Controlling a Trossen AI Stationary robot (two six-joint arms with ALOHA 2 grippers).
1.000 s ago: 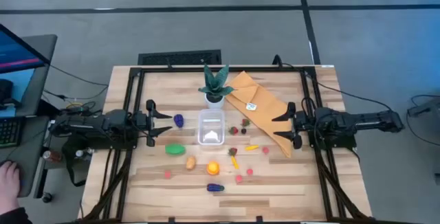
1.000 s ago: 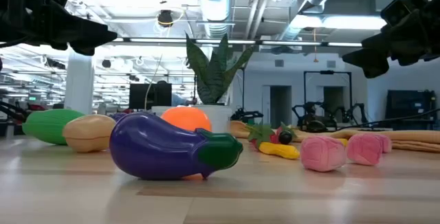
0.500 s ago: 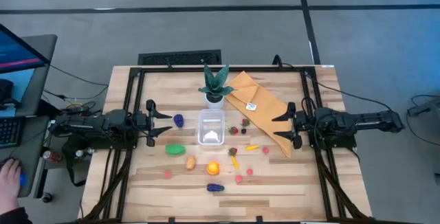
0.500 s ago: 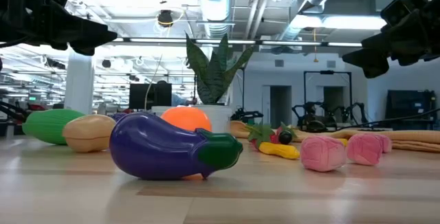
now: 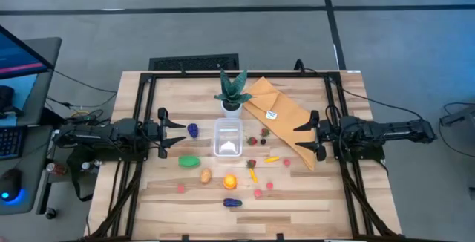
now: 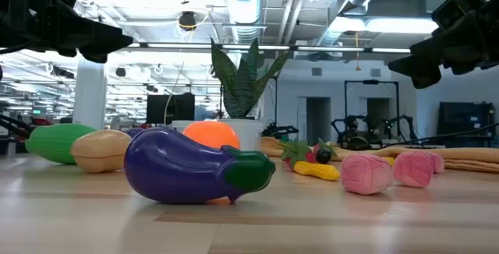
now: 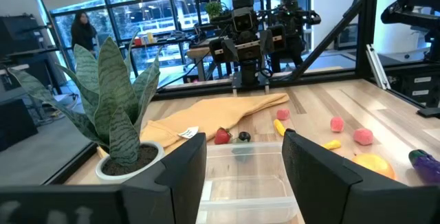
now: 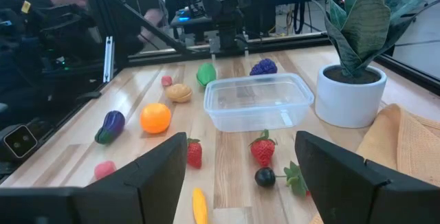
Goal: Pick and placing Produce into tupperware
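Note:
The clear tupperware [image 5: 228, 138] stands at the table's middle, near side of the white plant pot [image 5: 232, 108]; it also shows in the left wrist view [image 7: 242, 157] and the right wrist view [image 8: 258, 100]. The produce lies around it on the table: purple grapes [image 5: 193, 130], a green piece [image 5: 188, 162], a tan piece [image 5: 205, 175], an orange [image 5: 230, 182], an eggplant [image 5: 232, 203], strawberries [image 8: 263, 148], and yellow and pink pieces. My left gripper [image 5: 174, 134] is open and empty, left of the tupperware. My right gripper [image 5: 304, 136] is open and empty, to its right, over the cloth.
A green-leafed plant [image 5: 232, 87] stands in the pot at the far middle. A mustard-yellow cloth [image 5: 276, 117] lies from the pot toward the right arm. Black frame rails run along the table's edges. People show in the room beyond, in the right wrist view [image 8: 41, 18].
Both arms and all the things on the table have kept still. A person's hand at the desk left of the table has drawn out of view.

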